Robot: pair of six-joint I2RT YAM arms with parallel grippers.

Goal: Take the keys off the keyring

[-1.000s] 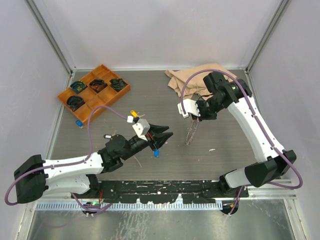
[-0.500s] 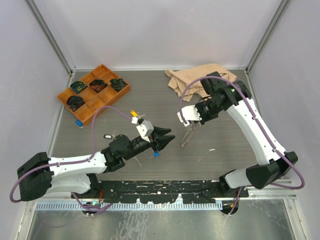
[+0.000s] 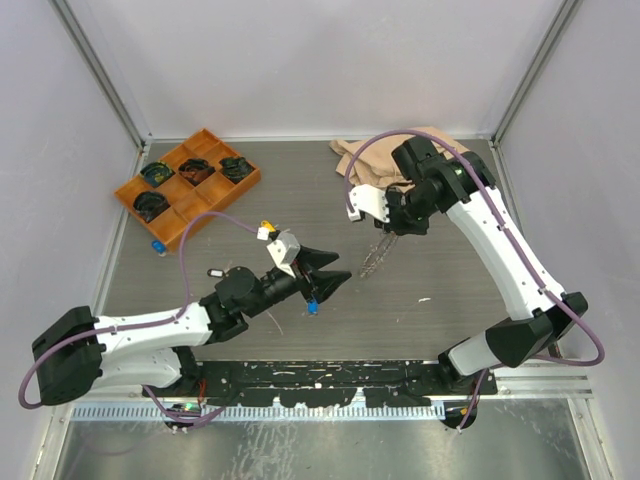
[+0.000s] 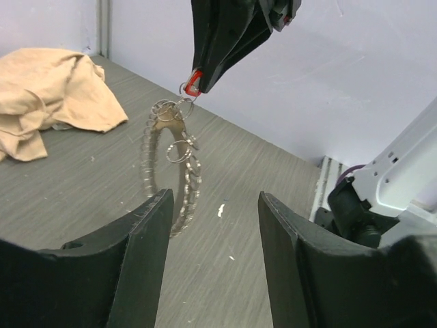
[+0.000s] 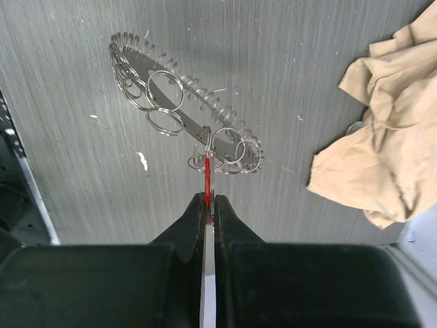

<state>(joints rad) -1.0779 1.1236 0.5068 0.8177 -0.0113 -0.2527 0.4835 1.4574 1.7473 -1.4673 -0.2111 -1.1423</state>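
Behind the keyring [image 4: 145, 164] — crumpled cloth [image 4: 48, 89].

Shiny metal keyring [image 5: 194, 113], plastic key tag [image 5: 207, 179], matt cloth [image 5: 372, 157], grained table [image 5: 307, 55]

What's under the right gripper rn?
The keyring hangs from a red tag pinched in the right gripper, table below. Jaws cover most of the tag.
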